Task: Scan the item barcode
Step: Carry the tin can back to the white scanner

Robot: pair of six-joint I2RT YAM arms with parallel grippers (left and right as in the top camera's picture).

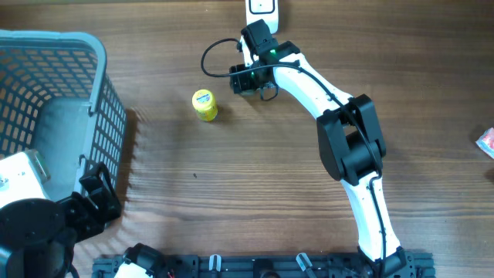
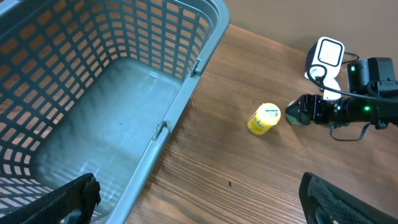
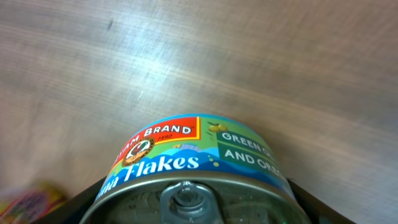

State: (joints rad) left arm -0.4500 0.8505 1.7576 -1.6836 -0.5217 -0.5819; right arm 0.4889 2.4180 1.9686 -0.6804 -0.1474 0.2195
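My right gripper (image 1: 245, 78) is shut on a tuna flakes can (image 3: 193, 163), a round tin with a blue, green and red label and a pull-ring lid. Its black fingers (image 3: 309, 200) press on both sides of the can. The can is held just above the wood, in front of the white scanner (image 1: 262, 8) at the table's far edge; the left wrist view shows that scanner (image 2: 327, 57) too. No barcode shows. My left gripper (image 2: 205, 202) hangs wide open over the basket's near corner, holding nothing.
A large grey-blue basket (image 1: 99, 73) fills the left side. A small yellow container (image 1: 204, 105) lies on the wood left of the right gripper. A pink packet (image 1: 488, 142) sits at the right edge. A black cable (image 1: 212, 55) loops by the scanner.
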